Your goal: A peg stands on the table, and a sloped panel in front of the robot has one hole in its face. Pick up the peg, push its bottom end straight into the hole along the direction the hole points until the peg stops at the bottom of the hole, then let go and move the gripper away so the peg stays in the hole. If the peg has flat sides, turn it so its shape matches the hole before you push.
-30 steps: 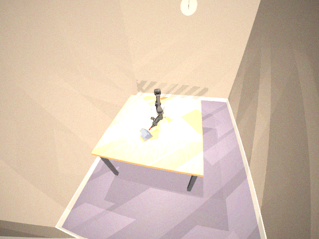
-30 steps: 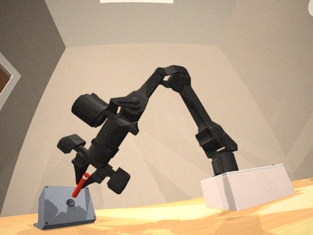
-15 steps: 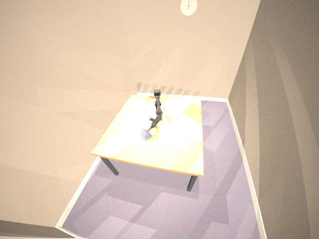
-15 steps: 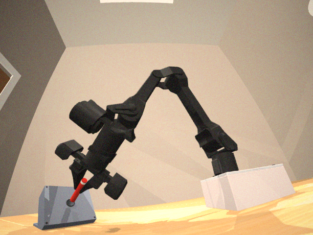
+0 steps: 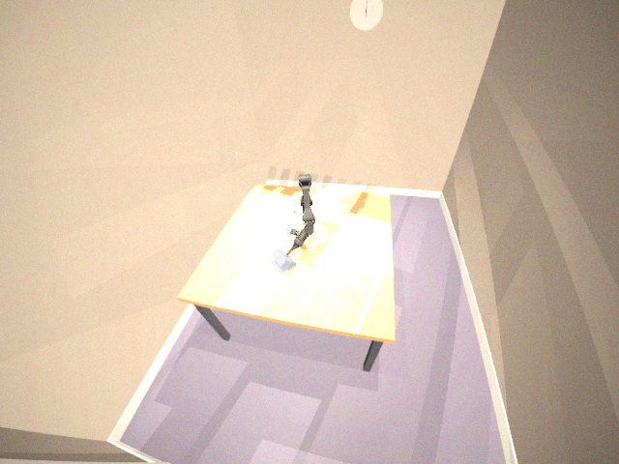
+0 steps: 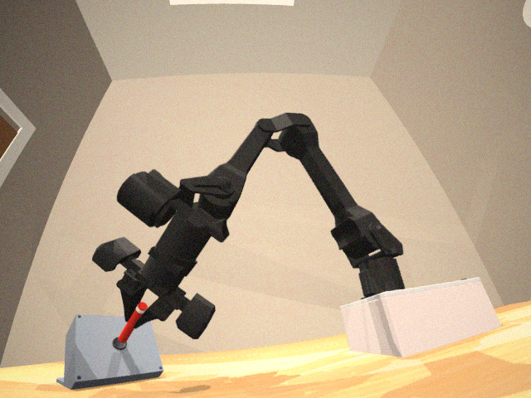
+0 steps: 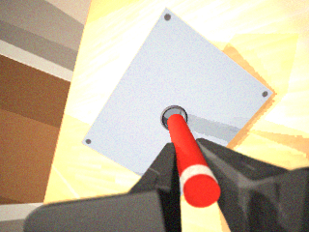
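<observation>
No writing, label, brand, number or sign can be read anywhere in this room. The grey panel (image 7: 179, 92), the red peg (image 7: 190, 159) and the white base block (image 6: 422, 314) carry none.
</observation>
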`<state>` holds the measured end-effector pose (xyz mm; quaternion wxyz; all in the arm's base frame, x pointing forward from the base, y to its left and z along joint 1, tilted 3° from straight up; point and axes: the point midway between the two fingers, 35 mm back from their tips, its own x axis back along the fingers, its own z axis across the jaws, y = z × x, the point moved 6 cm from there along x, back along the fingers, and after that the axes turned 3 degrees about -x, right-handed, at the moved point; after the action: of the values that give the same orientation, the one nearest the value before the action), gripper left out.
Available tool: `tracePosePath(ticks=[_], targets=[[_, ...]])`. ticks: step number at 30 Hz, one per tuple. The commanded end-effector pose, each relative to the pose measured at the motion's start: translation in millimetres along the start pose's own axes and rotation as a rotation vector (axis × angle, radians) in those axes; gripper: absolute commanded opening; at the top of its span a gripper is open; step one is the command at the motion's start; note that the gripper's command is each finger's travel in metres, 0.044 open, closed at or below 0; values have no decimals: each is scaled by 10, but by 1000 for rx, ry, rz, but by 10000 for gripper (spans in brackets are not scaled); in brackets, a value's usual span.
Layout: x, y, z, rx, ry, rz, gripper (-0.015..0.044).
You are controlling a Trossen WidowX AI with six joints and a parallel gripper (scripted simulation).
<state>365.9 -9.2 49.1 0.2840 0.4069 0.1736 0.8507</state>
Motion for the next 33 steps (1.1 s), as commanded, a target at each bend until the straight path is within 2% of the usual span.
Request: tracePosePath(ticks=[1,33], targets=[[1,2,-3,-1,-1,-1,0],[-152,-10,23,-1,0,-2,0]])
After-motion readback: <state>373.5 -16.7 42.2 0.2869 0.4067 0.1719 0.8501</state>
